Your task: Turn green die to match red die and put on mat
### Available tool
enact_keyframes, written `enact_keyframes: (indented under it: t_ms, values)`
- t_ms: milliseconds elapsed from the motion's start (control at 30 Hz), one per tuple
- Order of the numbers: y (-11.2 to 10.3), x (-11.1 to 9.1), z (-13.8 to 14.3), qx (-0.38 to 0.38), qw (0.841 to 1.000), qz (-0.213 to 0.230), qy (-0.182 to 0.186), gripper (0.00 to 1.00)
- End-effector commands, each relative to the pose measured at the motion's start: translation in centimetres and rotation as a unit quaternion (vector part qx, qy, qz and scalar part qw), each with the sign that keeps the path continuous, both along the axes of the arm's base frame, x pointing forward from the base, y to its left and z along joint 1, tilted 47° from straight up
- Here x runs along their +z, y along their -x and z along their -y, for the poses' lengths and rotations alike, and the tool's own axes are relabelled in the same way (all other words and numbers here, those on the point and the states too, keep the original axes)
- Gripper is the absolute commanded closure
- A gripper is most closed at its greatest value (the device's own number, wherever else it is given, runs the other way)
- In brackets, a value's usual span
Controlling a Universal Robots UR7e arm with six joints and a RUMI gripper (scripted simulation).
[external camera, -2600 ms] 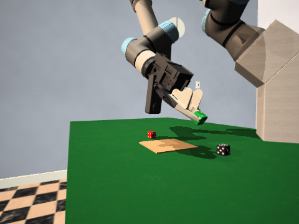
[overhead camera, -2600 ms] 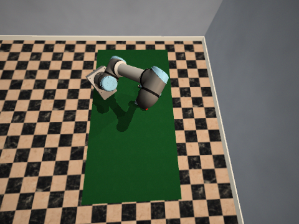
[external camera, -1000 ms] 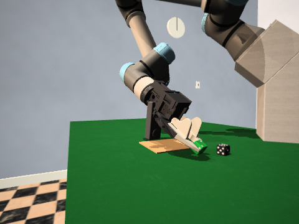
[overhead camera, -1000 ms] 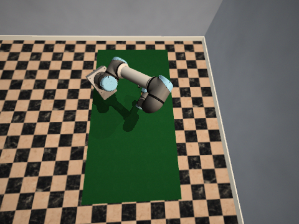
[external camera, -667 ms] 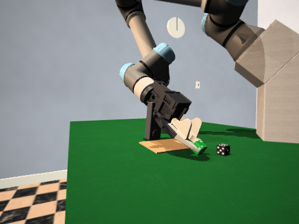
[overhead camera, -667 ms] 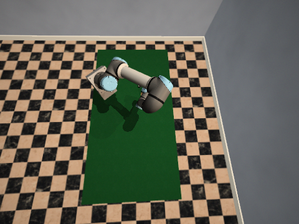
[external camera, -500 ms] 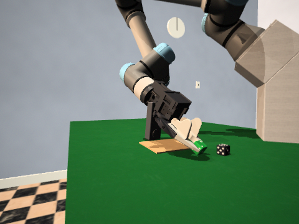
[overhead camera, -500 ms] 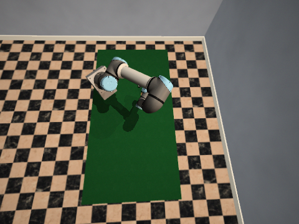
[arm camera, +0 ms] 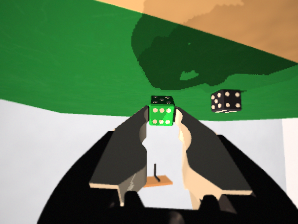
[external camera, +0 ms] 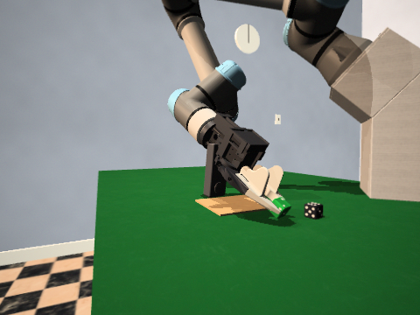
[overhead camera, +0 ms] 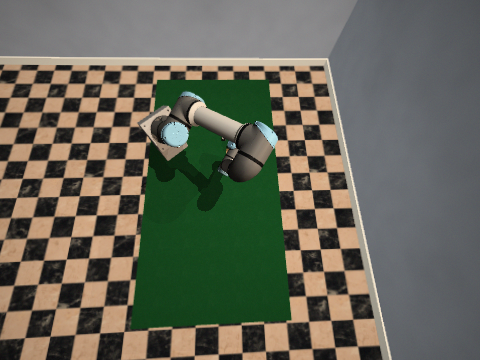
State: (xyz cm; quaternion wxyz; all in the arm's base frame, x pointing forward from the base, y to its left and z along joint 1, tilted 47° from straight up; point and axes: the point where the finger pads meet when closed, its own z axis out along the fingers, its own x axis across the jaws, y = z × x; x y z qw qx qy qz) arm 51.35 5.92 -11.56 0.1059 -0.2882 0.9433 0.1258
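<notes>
claw (external camera: 280,206) clamps the green die (external camera: 281,205) at its tips, tilted low over the worktop (external camera: 175,262) just past the tan mat (external camera: 227,205), black die (external camera: 313,210) just beside.

The mat (external camera: 227,205) looks like matt wood grain; the green table top (external camera: 175,254) seems a smooth cloth, though hard to judge. The green die (arm camera: 161,115) is glossy plastic.

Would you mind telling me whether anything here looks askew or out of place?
Only the green die: the gripper clamps it at a tilt, low beside the tan mat, not on it. The black die sits flat on the green surface.
</notes>
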Motion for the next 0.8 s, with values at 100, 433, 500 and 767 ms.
enact_keyframes:
  t_ms: [100,433,500,767]
  values:
    - [-0.01,0.03,-0.02,0.0,1.0,0.0,0.0,0.94]
    - [-0.14,-0.12,0.09,0.0,1.0,0.0,0.0,0.94]
    - [-0.2,-0.21,0.15,0.0,1.0,0.0,0.0,0.94]
    - [-0.47,-0.55,0.39,0.0,1.0,0.0,0.0,0.94]
